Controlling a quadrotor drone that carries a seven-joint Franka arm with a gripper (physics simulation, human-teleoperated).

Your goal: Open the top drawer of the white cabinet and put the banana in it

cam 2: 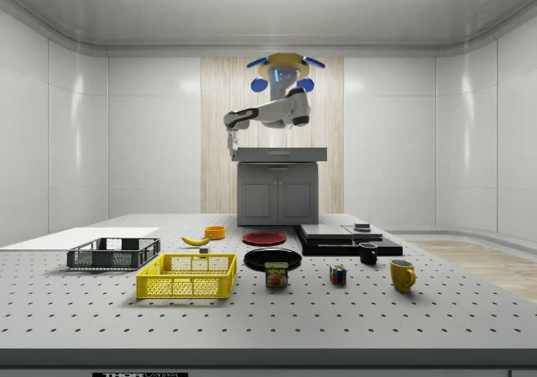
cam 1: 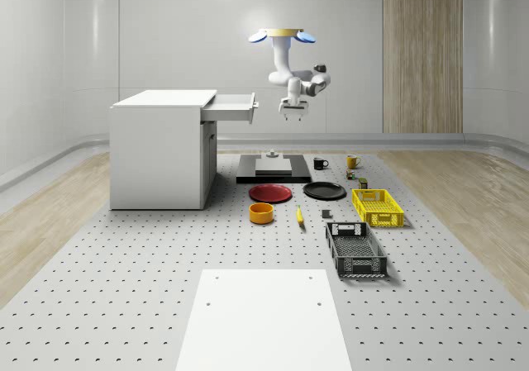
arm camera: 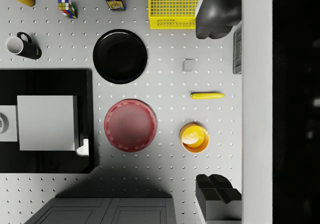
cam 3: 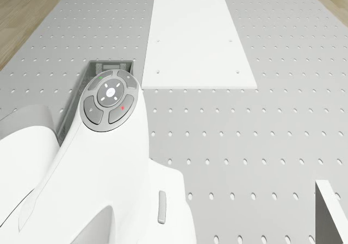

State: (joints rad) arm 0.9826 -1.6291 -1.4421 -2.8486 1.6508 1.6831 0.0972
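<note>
banana [arm camera: 207,95] on worktop [cam 1: 149,288], beside orange bowl [arm camera: 194,137], long axis running parallel to cabinet [cam 1: 157,152] front | gripper [cam 1: 292,115] released, empty, pointing down, high above banana, just off the open drawer [cam 1: 231,107] | drone [cam 1: 282,35] hovers above, beside cabinet

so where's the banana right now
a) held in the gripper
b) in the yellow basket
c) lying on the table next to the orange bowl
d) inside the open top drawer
c: the banana lies on the perforated table beside the orange bowl, while the gripper hangs in the air by the pulled-out top drawer, holding nothing, under the hovering drone.
</note>
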